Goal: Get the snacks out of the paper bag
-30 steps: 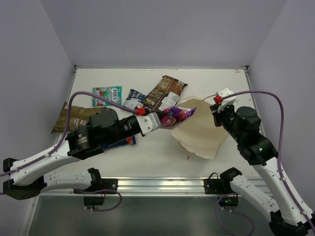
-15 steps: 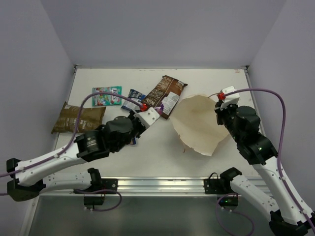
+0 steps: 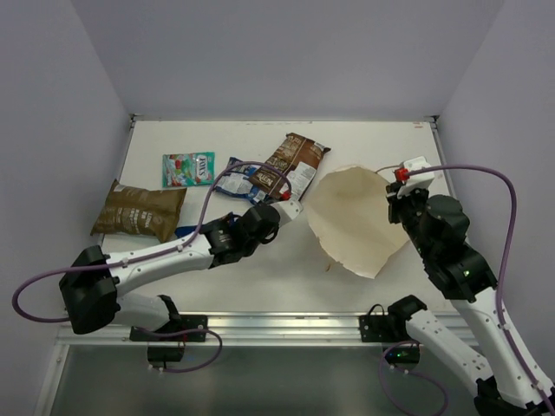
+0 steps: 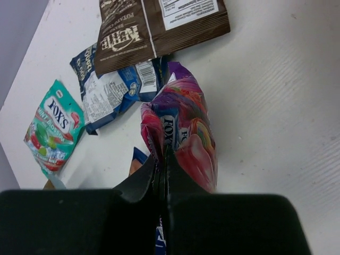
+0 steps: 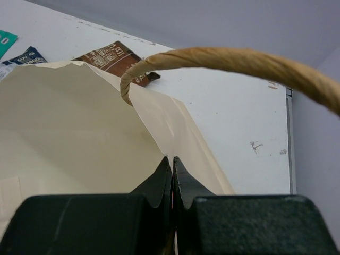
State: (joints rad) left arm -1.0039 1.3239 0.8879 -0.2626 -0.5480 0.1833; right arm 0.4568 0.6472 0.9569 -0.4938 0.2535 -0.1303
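Note:
My left gripper is shut on the purple packet and holds it low over the table, next to the blue-white packet and the dark brown-white packet. In the top view the left gripper hides the purple packet. The green-red packet and the olive-brown packet lie further left. A bit of the blue-red packet shows under the fingers. My right gripper is shut on the rim of the cream paper bag, holding it up; its cord handle arches above.
The packets lie spread over the far left half of the white table. The left arm stretches across the near left part. Grey walls close in the left, far and right sides.
My left gripper has drawn the purple packet out of the bag's mouth and brought it down beside the other packets. My right gripper has shifted slightly right with the bag's rim.

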